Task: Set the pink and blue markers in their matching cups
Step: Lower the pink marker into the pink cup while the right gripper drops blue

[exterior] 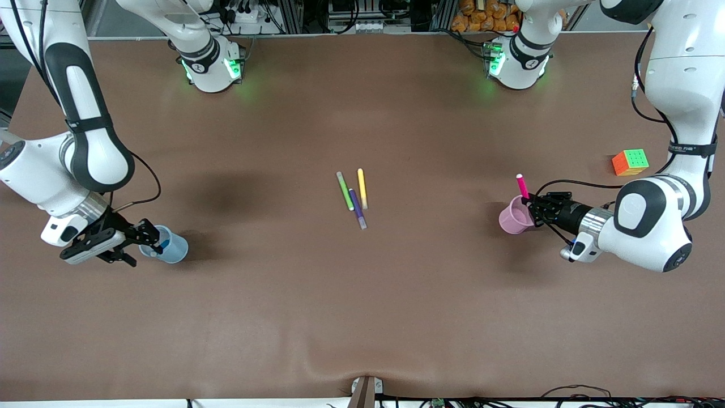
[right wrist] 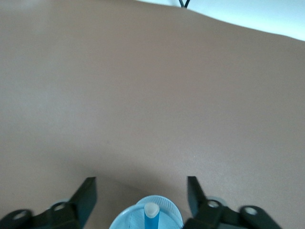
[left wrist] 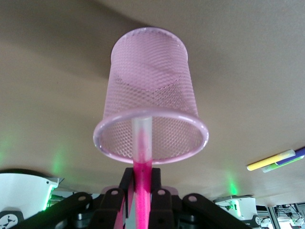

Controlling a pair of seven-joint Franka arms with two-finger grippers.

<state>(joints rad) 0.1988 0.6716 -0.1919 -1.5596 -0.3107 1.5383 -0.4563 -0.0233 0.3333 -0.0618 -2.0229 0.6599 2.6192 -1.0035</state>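
Note:
The pink marker [exterior: 521, 186] stands tilted with its lower, pale end [left wrist: 141, 138] inside the mouth of the pale pink cup [exterior: 514, 216], which is also in the left wrist view [left wrist: 150, 81]. My left gripper [exterior: 532, 205] is shut on the marker's magenta shaft [left wrist: 142, 191], just above the cup's rim. The light blue cup [exterior: 169, 247] stands toward the right arm's end of the table. The blue marker [right wrist: 151, 218] stands in it, white tip up. My right gripper [exterior: 141, 245] is open and empty, its fingers [right wrist: 87, 191] on either side of the blue cup [right wrist: 169, 212].
Green [exterior: 344, 191], yellow [exterior: 362, 188] and purple [exterior: 357, 208] pens lie together mid-table. A colour cube [exterior: 630, 162] sits toward the left arm's end, farther from the front camera than the pink cup.

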